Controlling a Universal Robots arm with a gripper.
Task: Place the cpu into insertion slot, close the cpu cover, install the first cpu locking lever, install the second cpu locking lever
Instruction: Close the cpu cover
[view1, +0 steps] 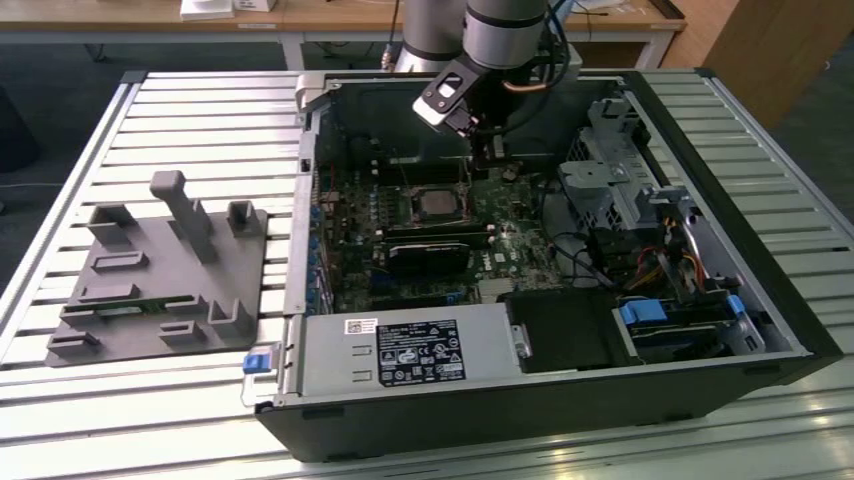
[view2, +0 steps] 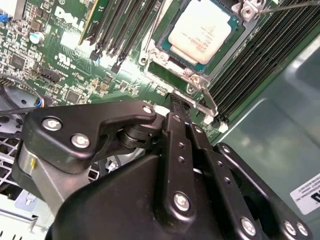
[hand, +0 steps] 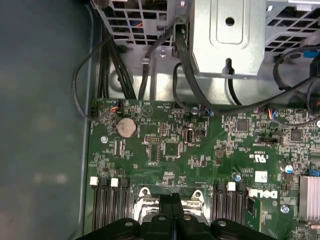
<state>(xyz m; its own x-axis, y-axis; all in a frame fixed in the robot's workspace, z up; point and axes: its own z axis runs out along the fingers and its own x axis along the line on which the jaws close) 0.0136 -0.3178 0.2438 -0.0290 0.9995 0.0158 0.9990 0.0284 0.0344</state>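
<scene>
Gripper (view2: 176, 102) pressed together, tip at cover (view2: 199, 82) edge. Cpu (view2: 202, 29) seated, cover still open. One lever (view2: 292, 6) seems unlatched; levers likely left.

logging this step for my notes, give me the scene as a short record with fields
cpu: lying flat in the insertion slot, pale metal top up
cpu cover: raised, beside the cpu
gripper: fingers together, tip low beside the cover's edge, nothing seen between them
locking levers: cannot tell whether latched
computer case: open, arm reaching in from above
table: slatted metal, case resting on it
fixture tray: grey, on the table at the exterior view's left of the case
</scene>
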